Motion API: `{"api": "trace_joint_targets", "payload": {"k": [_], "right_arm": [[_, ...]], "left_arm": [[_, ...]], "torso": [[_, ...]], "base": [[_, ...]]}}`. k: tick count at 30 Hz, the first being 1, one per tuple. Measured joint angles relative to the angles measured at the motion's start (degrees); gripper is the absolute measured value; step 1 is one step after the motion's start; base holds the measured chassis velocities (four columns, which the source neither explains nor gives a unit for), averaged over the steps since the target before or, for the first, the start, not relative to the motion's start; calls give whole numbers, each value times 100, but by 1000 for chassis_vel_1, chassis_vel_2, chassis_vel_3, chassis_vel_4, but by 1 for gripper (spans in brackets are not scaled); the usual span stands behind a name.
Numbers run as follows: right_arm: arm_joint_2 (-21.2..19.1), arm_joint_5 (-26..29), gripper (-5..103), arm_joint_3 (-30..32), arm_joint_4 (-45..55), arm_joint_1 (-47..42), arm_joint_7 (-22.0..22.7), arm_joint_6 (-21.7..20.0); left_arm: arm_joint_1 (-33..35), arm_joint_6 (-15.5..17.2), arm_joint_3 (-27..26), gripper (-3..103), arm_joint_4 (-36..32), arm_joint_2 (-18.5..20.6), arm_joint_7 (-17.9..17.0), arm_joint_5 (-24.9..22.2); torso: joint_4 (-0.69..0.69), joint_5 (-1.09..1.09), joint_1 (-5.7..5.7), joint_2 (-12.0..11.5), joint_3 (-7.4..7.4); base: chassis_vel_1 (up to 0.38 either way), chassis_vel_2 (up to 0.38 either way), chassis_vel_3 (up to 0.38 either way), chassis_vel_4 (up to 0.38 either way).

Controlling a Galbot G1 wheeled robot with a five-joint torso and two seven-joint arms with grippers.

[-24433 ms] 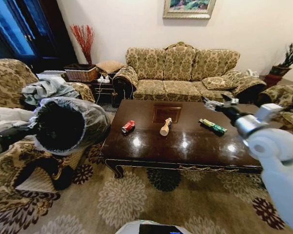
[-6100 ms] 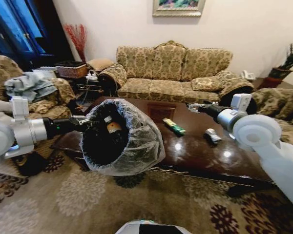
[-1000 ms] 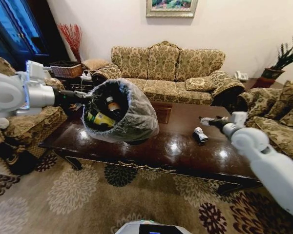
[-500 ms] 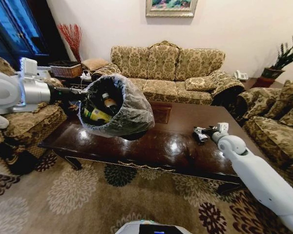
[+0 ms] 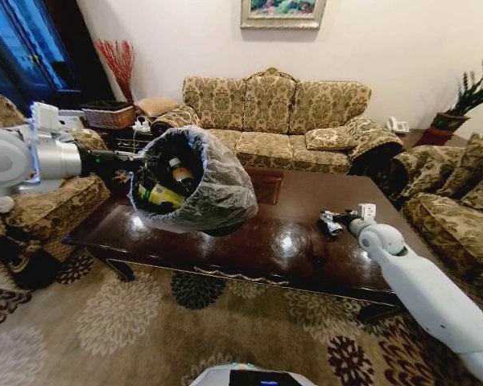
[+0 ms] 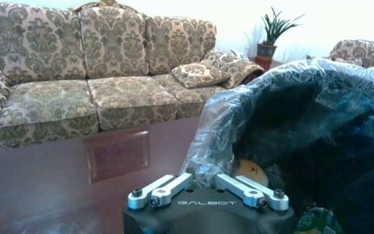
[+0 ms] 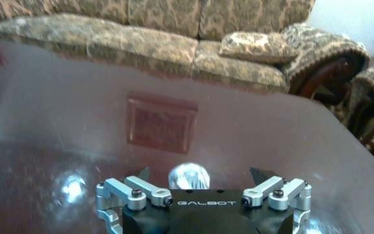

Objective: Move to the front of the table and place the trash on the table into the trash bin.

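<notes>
From the head camera, the left gripper (image 5: 137, 163) is holding the trash bin (image 5: 213, 193) up in the air over the left part of the table (image 5: 249, 241). Its fingers are pinching the bin's rim and plastic bag. The bin is tipping on its side with its mouth facing left. Inside it, the tan bottle (image 5: 179, 173) and the green-yellow packet (image 5: 159, 195) are lying. The right gripper (image 5: 332, 218) is reaching low over the right part of the table. The silver-white wrapper (image 5: 332, 227) is lying on the table right at its tip. A sofa (image 5: 274, 117) is standing behind the table.

From the left wrist camera, the left gripper (image 6: 205, 183) is squeezing the edge of the grey bag on the trash bin (image 6: 291, 122). The tan bottle (image 6: 251, 170) is peeking out inside the bin, and a bit of the green-yellow packet (image 6: 317, 222) is showing deeper in. The table (image 6: 57, 195) is lying below.

From the right wrist camera, the right gripper (image 7: 200, 175) is spreading its fingers wide apart. The silver-white wrapper (image 7: 188, 176) is sitting between them on the table (image 7: 271, 136), and the fingers are not touching it.
</notes>
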Motion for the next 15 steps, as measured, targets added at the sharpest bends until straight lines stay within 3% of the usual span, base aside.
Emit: {"api": "trace_joint_targets", "payload": {"k": [6, 15], "right_arm": [[190, -20, 100, 95, -88, -247, 92, -232], [592, 174, 100, -79, -621, 70, -5, -22]], "left_arm": [[1, 1, 0, 0, -85, -88, 8, -5], [-11, 6, -5, 0, -154, -129, 41, -34]], "torso": [[-1, 0, 1, 0, 0], [2, -2, -1, 0, 0]], "base": [[-12, 5, 8, -6], [0, 0, 0, 0]]}}
